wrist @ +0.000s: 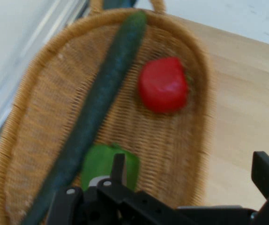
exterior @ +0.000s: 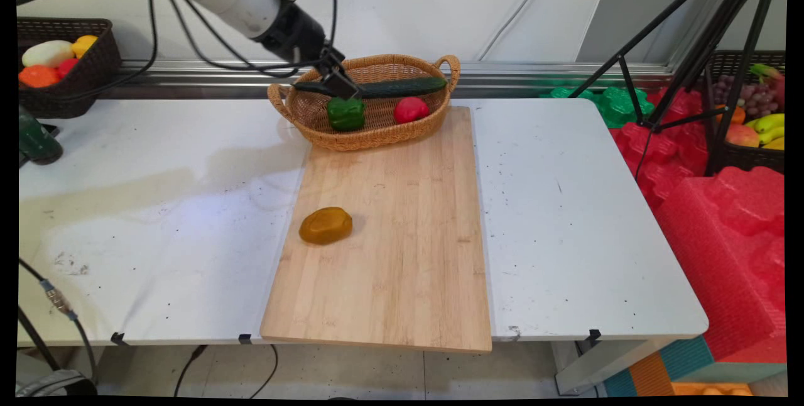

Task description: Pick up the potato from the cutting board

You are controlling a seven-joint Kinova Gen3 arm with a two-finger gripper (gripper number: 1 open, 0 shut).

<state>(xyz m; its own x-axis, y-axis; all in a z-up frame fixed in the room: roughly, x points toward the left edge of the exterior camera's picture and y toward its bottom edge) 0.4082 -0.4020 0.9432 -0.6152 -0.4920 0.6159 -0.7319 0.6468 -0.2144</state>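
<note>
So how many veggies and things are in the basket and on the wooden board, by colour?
Green: 2, the cucumber and the green pepper, both in the wicker basket
Red: 1, the red pepper, in the basket
Brownish yellow: 1, the potato on the cutting board
Total: 4

Cucumber [wrist: 94, 112] blurred, one end cut off in the hand view; pepper [wrist: 108, 161] half-hidden.

The white table [exterior: 565, 217] carries a wooden board [exterior: 402, 255] and, at its left edge, a dark green object [exterior: 36, 139].
</note>
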